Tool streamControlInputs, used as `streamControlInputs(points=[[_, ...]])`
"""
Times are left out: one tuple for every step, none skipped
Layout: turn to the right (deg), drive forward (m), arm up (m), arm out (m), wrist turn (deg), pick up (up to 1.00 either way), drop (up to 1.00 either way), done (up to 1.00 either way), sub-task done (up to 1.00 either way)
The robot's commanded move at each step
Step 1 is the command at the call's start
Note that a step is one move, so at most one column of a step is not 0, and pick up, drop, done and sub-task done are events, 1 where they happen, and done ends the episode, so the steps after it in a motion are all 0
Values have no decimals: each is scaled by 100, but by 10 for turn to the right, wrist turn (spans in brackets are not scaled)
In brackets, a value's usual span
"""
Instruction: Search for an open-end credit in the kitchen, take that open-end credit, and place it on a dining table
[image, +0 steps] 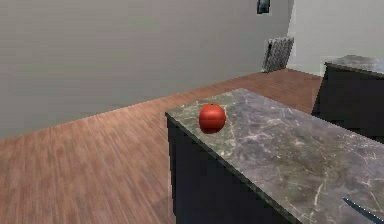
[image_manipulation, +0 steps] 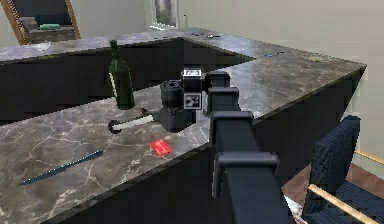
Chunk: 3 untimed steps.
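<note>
Pincer (image_manipulation: 172, 104): at the far end of the arm (image_manipulation: 236, 150), low over the dark marble worktop (image_manipulation: 300, 82). Grip state cannot be told. The pale thin thing (image_manipulation: 133, 122) right at its far end is its own finger; I cannot tell whether it holds anything.

Red piece (image_manipulation: 160, 148): small and flat on the worktop, near the pincer and apart from it, on the side toward the worktop's near edge. Judged to be the card wanted, though it is too small to be sure.

Handling (judgement): light, thin and stiff, not fragile. It lies flush on smooth stone, so it will likely skid rather than lift. Take it across two opposite edges. If no edge can be got under, nudge it to overhang the rim first.

Farther out:
- Green bottle (image_manipulation: 121, 74), upright, beyond the pincer. It would tip if struck.
- Long dark thing (image_manipulation: 62, 167), lying toward the arm side view's left.
- Chair (image_manipulation: 336, 165), beside the worktop at lower right.
- Red ball (image: 212, 118) in the forward view, on a worktop corner. It looks like a fruit.
</note>
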Motion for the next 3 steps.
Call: streamControlInputs(points=[[0,0,0,0,210,0,0,0,0],[0,0,-16,0,0,0,0,0,0],[0,0,0,0,0,100,0,0,0]])
